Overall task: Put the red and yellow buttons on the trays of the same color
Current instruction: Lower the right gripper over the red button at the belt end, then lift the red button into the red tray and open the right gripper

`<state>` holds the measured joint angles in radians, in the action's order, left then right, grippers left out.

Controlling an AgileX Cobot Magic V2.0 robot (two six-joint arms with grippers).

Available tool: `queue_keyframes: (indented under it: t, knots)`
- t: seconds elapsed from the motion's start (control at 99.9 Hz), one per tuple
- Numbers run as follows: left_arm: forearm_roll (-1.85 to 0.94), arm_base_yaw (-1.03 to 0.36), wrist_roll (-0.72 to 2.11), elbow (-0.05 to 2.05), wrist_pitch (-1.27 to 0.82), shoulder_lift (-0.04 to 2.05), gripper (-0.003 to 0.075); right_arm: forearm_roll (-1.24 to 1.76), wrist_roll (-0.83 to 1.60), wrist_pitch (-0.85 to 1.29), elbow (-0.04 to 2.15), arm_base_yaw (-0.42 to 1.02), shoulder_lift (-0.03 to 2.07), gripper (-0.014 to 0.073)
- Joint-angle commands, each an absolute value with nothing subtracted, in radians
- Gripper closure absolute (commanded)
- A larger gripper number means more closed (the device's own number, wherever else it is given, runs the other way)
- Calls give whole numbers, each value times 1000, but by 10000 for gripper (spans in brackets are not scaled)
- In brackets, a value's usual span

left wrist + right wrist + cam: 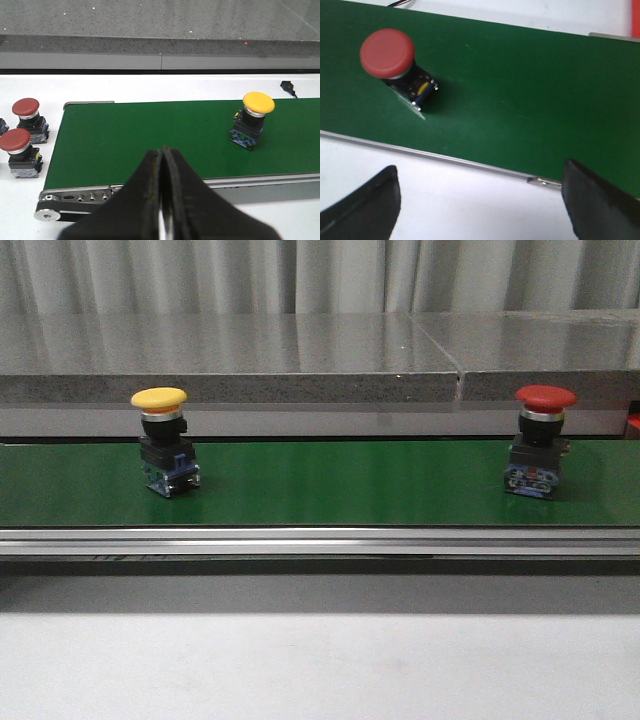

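Spare reds: two red buttons [22, 135] stand on the white worktop [175, 82] just off the belt's end, seen only from my left wrist; I judge they are not this step's concern.
Left end effector [161, 200]: my fingers are pressed together, holding nothing, hanging over the near edge of the belt [330, 483].
Yellow button [165, 440]: upright on the belt, left part in the front view, cap up, well apart from my left fingers.
Left plan: I should spread the fingers before descending, centre over the black body under the cap and close across its flat sides, not on the domed cap, which I expect would slip.
Red button [540, 440]: upright on the belt toward its right end, well apart from the yellow one.
Right end effector [480, 200]: my fingers are spread wide and empty, over the belt's near rail, the red button ahead and to one side.
Right plan: shift until the body sits between the fingers, then lower straight.
Trays: none clearly in view; a red sliver at the far right edge may be one, I cannot tell.
Risk: a knock could topple either button.
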<state>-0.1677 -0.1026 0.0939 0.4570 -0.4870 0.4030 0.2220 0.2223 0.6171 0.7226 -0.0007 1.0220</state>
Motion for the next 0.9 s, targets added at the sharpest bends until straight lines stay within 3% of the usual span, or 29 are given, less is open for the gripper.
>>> queue_keyframes:
  t: [0.0,0.711,0.781,0.891]
  knots:
    - [-184,-110,95,488,-417,409,739,233,241,582,785,21,1076,-52]
    - [-184,-110,95,488,-417,409,739,233,242,540,988,57,1419,-47]
    - [-184,-110,95,488,-417,409,739,233,242,539,995,57,1434,1]
    - [-184,-110,95,488,-417,409,739,233,242,546,998,57,1440,186]
